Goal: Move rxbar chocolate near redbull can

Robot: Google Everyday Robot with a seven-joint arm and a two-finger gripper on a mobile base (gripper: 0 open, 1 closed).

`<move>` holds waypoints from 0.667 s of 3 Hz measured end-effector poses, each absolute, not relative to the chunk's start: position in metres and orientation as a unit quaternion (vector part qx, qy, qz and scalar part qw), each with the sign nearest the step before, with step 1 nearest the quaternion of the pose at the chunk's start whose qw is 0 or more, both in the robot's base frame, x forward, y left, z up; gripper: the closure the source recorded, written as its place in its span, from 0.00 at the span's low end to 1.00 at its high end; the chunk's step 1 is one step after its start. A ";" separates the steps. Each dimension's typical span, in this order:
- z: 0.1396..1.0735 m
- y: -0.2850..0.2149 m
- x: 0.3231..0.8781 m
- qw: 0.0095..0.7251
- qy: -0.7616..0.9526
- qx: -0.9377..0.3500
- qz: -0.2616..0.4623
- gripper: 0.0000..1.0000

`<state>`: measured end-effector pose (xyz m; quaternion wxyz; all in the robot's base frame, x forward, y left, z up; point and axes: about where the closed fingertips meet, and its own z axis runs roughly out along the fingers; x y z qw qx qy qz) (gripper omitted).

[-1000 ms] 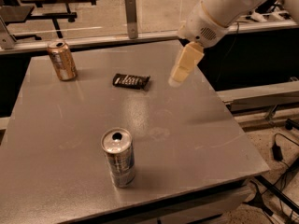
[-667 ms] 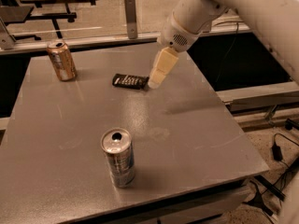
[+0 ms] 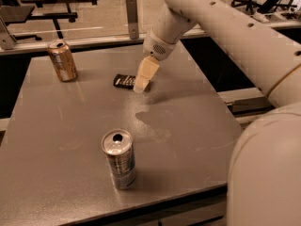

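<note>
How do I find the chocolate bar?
Look at the far middle of the grey table, where the robot's gripper hangs. The rxbar chocolate lies right beside its tip. It is flat and black with white letters, unlike the upright gold can and redbull can.

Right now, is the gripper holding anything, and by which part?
It cannot be told. The gripper is down at the right end of the rxbar chocolate, which lies flat on the table.
</note>
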<state>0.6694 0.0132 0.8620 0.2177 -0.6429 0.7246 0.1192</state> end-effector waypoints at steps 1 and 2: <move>0.843 0.024 0.673 0.203 0.724 -0.648 0.122 0.00; 0.831 0.029 0.671 0.189 0.724 -0.653 0.122 0.02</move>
